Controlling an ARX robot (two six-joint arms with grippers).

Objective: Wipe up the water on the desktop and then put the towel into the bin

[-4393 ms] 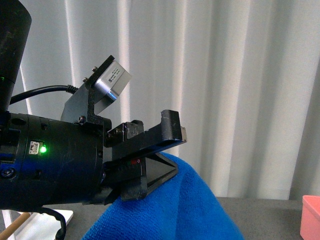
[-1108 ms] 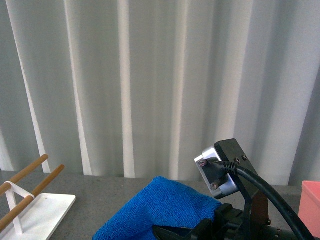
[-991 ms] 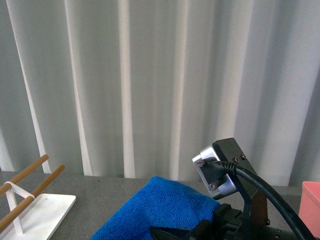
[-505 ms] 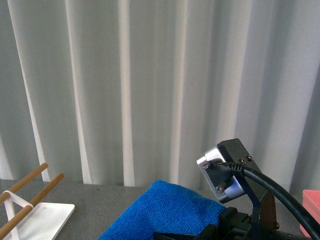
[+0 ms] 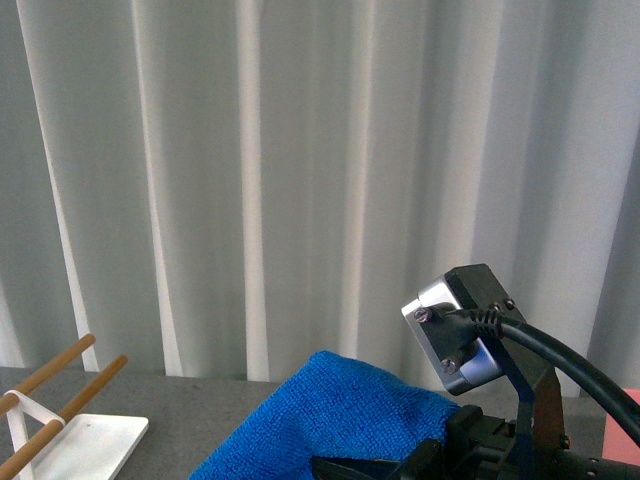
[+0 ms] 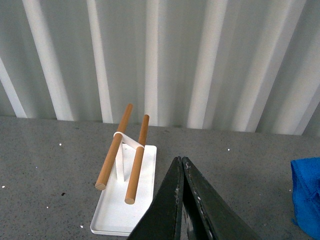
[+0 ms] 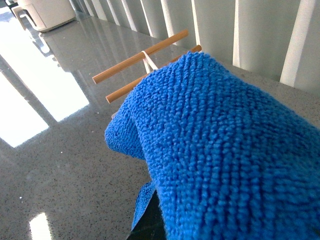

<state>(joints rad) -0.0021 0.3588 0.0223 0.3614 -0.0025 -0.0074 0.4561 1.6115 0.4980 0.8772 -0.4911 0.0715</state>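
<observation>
The bright blue fuzzy towel (image 5: 345, 415) hangs bunched in my right gripper (image 5: 335, 466), low in the front view, above the dark grey speckled desktop (image 5: 190, 410). In the right wrist view the towel (image 7: 220, 145) fills most of the picture and covers the jaws; only a dark fingertip (image 7: 148, 222) shows beneath it. My left gripper (image 6: 179, 160) is shut and empty, its jaws pressed together above the desktop (image 6: 240, 165). An edge of the towel (image 6: 306, 195) shows in the left wrist view too. No water shows clearly.
A rack of two wooden rods (image 5: 55, 395) on a white base plate (image 5: 95, 445) stands at the left; it also shows in the left wrist view (image 6: 122, 145). A pale pleated curtain (image 5: 300, 150) backs the desk. The right arm's cable (image 5: 560, 365) crosses the lower right.
The left arm that filled the front view 4.4 s ago has gone from it. Over the last second the right gripper and towel have shifted slightly right and up, partly covering the pink container.
</observation>
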